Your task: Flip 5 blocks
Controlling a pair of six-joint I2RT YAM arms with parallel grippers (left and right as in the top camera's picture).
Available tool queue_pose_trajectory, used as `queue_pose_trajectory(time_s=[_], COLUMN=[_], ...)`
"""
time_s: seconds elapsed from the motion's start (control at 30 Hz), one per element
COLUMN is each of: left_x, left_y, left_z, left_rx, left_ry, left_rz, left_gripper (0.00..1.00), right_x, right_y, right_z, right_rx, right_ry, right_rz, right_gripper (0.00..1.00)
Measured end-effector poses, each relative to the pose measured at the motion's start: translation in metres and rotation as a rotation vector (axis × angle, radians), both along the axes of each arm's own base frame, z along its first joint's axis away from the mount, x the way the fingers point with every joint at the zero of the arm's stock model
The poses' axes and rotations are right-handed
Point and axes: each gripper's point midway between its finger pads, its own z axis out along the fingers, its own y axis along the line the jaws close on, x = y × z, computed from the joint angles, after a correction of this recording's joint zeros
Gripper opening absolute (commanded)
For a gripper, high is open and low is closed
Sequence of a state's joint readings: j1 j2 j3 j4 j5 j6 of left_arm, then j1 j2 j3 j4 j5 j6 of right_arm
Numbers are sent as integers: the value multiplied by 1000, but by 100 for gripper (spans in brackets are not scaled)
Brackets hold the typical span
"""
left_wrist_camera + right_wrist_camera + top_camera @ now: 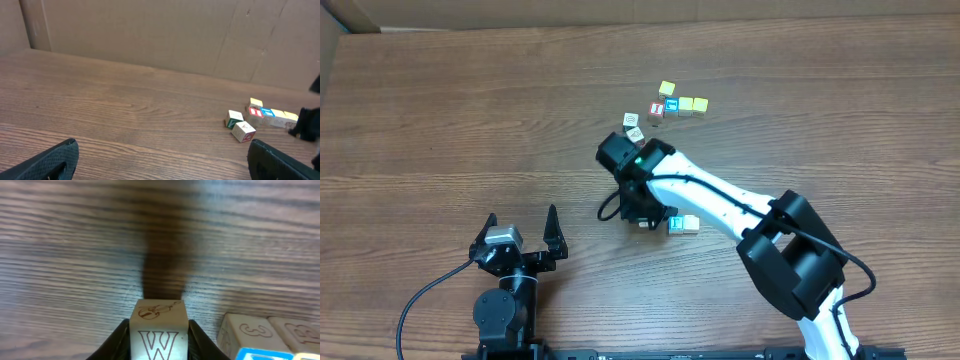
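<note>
While the right jaws pinch one cube, step in hand: a flip seems under way on the pale wooden cube with a brown letter W [158, 325], one of the five to turn.
Right jaws: pressed on two opposite sides of the W cube; its letter face looks toward the wrist camera, and a small drawing is on the face above.
Height of the cube: I cannot tell if it is lifted or rests on the brown wood-grain bench [75, 240].
Beside the right jaws: pale cubes with carved marks and a blue edge [260, 330] lie just at their right side.
Ahead of the right jaws: a group of small wooden alphabet cubes with yellow, red, blue and green faces [670, 106], apart from them.
Left jaws: spread wide, holding nothing, well apart from all cubes.
Next move, as I judge: release the cube where it is without knocking the neighbours.
Progress: how many cubes are already turned I cannot tell.
</note>
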State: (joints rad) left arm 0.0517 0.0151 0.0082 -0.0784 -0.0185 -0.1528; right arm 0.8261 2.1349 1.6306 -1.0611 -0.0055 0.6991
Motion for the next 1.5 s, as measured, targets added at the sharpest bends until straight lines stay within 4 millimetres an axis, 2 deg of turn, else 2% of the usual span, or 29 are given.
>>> queue_pose_trajectory(time_s=[0.2,0.37,0.6,0.73,0.87,0.93,0.97,1.0,1.07,1.27,1.37,1.5], left_x=[0,0,0,0,0,0,0,0,0,0,0,0], left_y=[0,0,0,0,0,0,0,0,0,0,0,0], left_z=[0,0,0,0,0,0,0,0,0,0,0,0], left_rx=[0,0,0,0,0,0,0,0,0,0,0,0], left_ry=[0,0,0,0,0,0,0,0,0,0,0,0], left_rz=[0,0,0,0,0,0,0,0,0,0,0,0], left_gripper=[100,100,100,100,100,100,100,100,100,100,100,100], right_x=[-2,-1,2,12,34,43,47,49,52,50,43,30], right_y=[-4,-4,-8,-11,-6,-5,-4,-5,-5,2,5,-3], right_z=[-6,-7,-8,-2,15,21,22,23,23,21,14,2], right_rx=[-26,-26,-33,-24,19,39,45,49,51,62,56,19], right_ry=[-12,-18,-21,-29,-73,-93,-102,-107,-115,-126,-124,-92], right_rz=[-16,-29,-35,-46,-64,-71,-77,-82,-79,-68,-53,-41], right_gripper=[23,41,55,58,50,40,28,20,14,12,11,9])
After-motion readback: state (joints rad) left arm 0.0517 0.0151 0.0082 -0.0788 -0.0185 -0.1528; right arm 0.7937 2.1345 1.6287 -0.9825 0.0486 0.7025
